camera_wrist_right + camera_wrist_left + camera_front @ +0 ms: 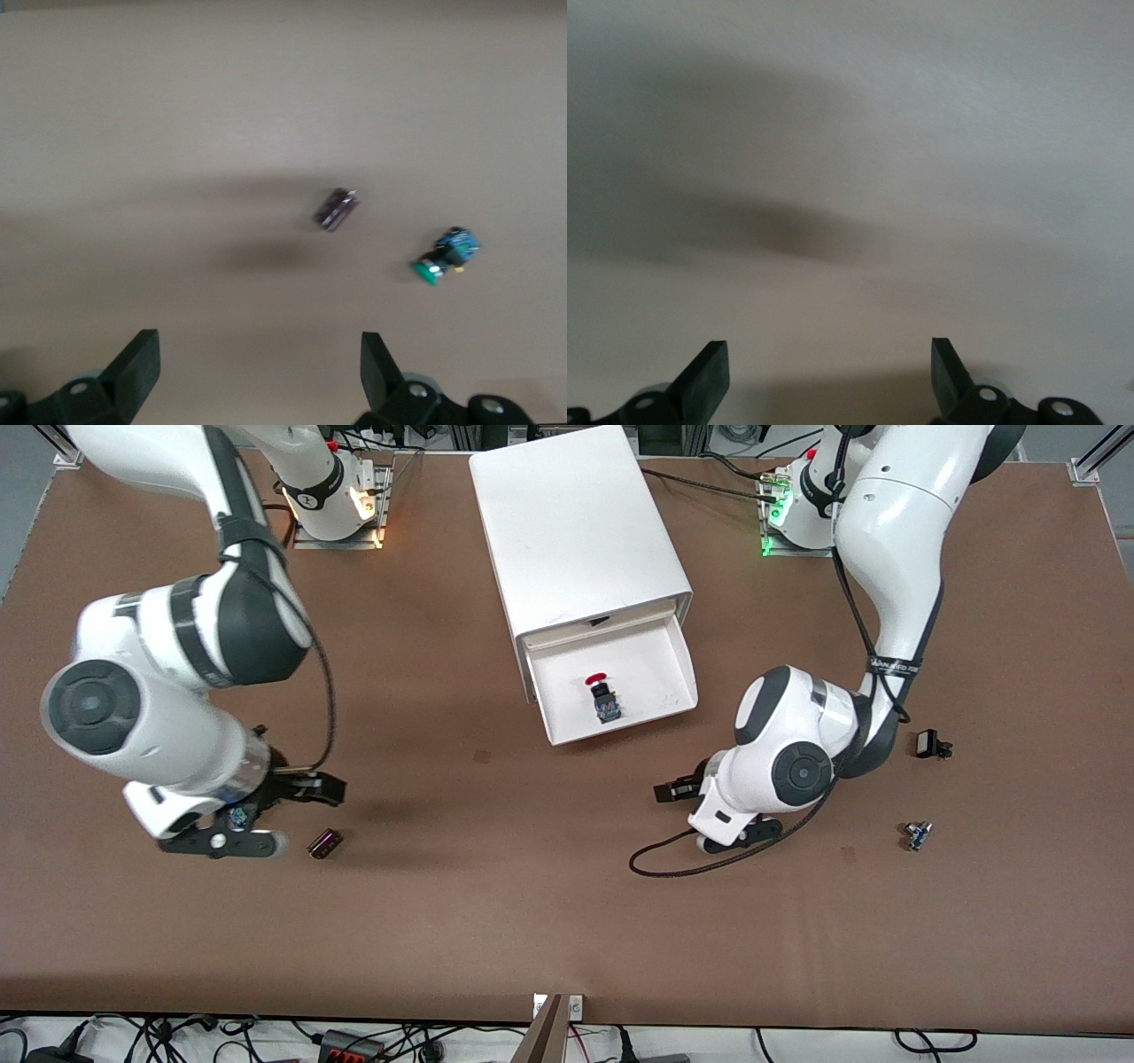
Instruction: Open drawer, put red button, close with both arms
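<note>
Red button lying in open drawer; no readable writing. Left gripper and right gripper hovering over tabletop, both spread wide, empty.

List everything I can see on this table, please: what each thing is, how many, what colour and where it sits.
Cabinet: one, white, mid-table between the two arm bases.
Drawer: one, white, pulled open from the cabinet toward the front camera.
Red button: one, red cap, black body, blue base, lying in the drawer.
Green button: one, green cap, blue base, on the table under the right arm's wrist.
Small dark part: one, dark purplish, on the table beside the right gripper.
Black part: one, toward the left arm's end of the table.
Small blue-grey part: one, nearer the front camera than the black part.
Table: one, brown.
Left gripper: black, open, over bare table.
Right gripper: black, open, over the table near the green button.
</note>
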`<state>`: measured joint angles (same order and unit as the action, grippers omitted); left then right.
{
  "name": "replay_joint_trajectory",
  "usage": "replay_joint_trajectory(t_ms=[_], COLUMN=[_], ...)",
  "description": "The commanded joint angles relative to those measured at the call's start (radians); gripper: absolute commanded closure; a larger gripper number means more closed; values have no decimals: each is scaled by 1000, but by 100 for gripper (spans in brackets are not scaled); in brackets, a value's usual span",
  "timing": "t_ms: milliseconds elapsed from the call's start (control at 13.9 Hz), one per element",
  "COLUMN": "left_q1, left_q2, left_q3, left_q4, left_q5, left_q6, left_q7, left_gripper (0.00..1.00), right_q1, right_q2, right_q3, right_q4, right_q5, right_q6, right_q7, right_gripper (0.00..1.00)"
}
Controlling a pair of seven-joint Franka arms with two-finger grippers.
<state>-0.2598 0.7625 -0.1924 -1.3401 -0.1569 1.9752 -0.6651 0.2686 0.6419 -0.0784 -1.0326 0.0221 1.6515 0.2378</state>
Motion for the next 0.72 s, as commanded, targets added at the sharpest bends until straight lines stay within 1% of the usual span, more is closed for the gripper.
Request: replay_joint_trajectory(t_ms=[0, 144, 288, 360, 505, 649], left_q1=[-39, -35, -53, -58, -59, -59], left_q2=[-43, -87, -126, -127, -126, -126], left_q3=[8, -56, -64, -79, -93, -108], left_q4=[-30, -98, -158, -172, -197, -205], left_q5=[-30, -53, -53, -53, -53, -53], left_q6=[-10, -48, -74, -97, -145, -180], left_q7=[-143, -175, -224, -228, -228, -228], left_gripper=[0, 0, 0, 0, 0, 0], right_q1=[-60, -126, -172, -181, -218, -227], right_q2=[-31, -31, -53, -77, -155, -261], right_q3=[17, 19, 22, 25, 38, 40], right_q4=[-15, -18, -24, -56, -151, -258], right_q5=[-4, 1, 4, 2, 2, -2], right_q6=[-33, -71, -93, -85, -70, -50], right_q7=[-109, -172, -221, -209, -203, -204], right_gripper=[0, 0, 0, 0, 0, 0])
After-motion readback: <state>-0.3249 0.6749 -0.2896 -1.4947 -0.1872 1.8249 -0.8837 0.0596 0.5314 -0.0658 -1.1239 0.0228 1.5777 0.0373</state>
